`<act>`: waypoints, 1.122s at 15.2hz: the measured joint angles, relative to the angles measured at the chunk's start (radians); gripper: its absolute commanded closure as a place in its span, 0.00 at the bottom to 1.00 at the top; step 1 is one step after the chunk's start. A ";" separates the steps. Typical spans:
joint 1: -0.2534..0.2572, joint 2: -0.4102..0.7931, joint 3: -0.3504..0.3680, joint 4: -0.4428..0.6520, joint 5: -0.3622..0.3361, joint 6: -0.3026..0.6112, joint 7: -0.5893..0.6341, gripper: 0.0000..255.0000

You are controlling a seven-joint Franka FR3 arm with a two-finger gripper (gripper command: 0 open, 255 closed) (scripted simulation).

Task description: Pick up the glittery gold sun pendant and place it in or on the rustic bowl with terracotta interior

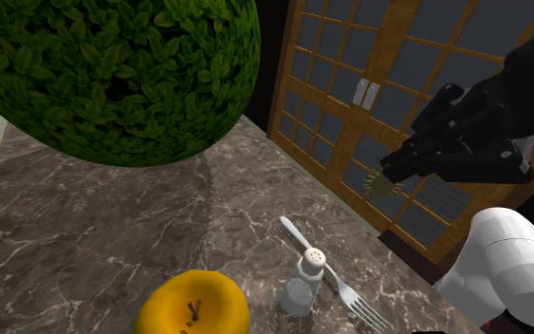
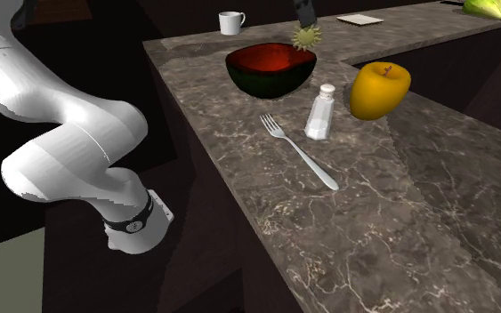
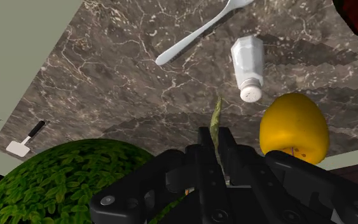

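Working from the second exterior view's left: the white arm (image 2: pixel 70 133) bends up off the frame, and a white cup (image 2: pixel 231 22) stands far back on the marble counter (image 2: pixel 399 231). Next comes the bowl (image 2: pixel 270 87), dark outside and red-orange inside, sitting upright. A fork (image 2: pixel 298 153) lies in front of it. Above the bowl's far right rim hangs the gripper (image 2: pixel 305 24), its fingers clamped on the spiky gold sun pendant (image 2: pixel 306 36), which is clear of the counter and not touching the bowl. The wrist view shows the pendant edge-on, pinched between the fingertips. To the right stand a salt shaker (image 2: pixel 319 111) and a yellow fruit (image 2: pixel 380 89), both near the bowl. I judge I'm in the carry, close to release. I can't tell from here whether the pendant is truly over the hollow or behind the rim. So I'd centre it over the red interior, lower it gently inside the rim, then let go low, keeping away from the shaker.
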 measured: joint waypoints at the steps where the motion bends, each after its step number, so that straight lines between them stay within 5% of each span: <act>1: 0.000 0.003 0.022 0.016 0.005 -0.011 0.022 1.00; 9: 0.008 -0.004 0.191 0.136 0.054 -0.113 0.194 1.00; 17: -0.039 0.038 0.375 0.316 0.088 -0.205 0.361 1.00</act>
